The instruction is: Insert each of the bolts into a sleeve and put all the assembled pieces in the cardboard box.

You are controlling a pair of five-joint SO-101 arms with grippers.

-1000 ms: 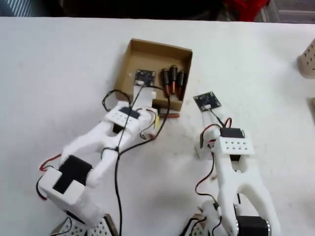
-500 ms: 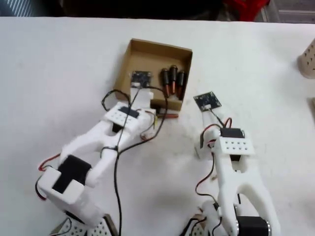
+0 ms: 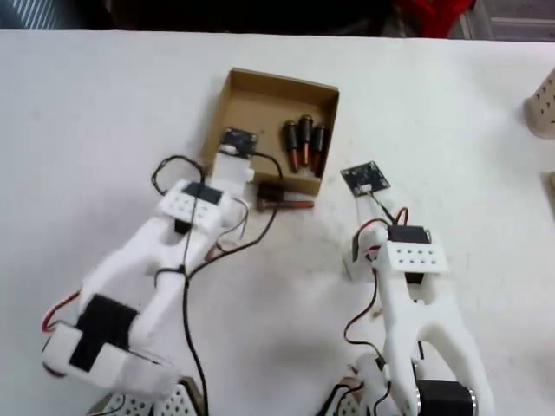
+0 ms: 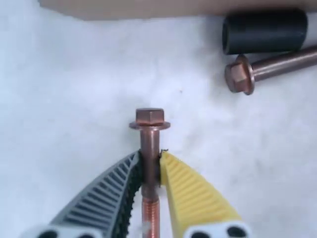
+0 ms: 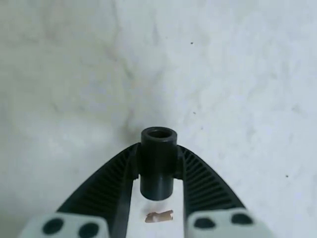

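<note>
My left gripper (image 4: 150,158) is shut on a copper bolt (image 4: 149,130) by its shaft, with the hex head sticking out past the fingertips. A second bolt (image 4: 270,70) and a black sleeve (image 4: 265,30) lie side by side on the table just beyond, against the front wall of the cardboard box (image 4: 148,7). Seen from above, the left arm (image 3: 195,201) sits at the front left corner of the box (image 3: 251,95). The loose sleeve (image 3: 270,189) and bolt (image 3: 293,204) lie to its right. My right gripper (image 5: 158,151) is shut on another black sleeve (image 5: 158,163), open end outward.
Three assembled pieces (image 3: 304,143) lie in the right half of the box. The right arm (image 3: 408,260) stands right of the box over bare white table. A pale perforated object (image 3: 544,104) sits at the table's right edge.
The left arm has swung left along the box's front wall, uncovering the sleeve and bolt lying there. The right arm has not moved.
</note>
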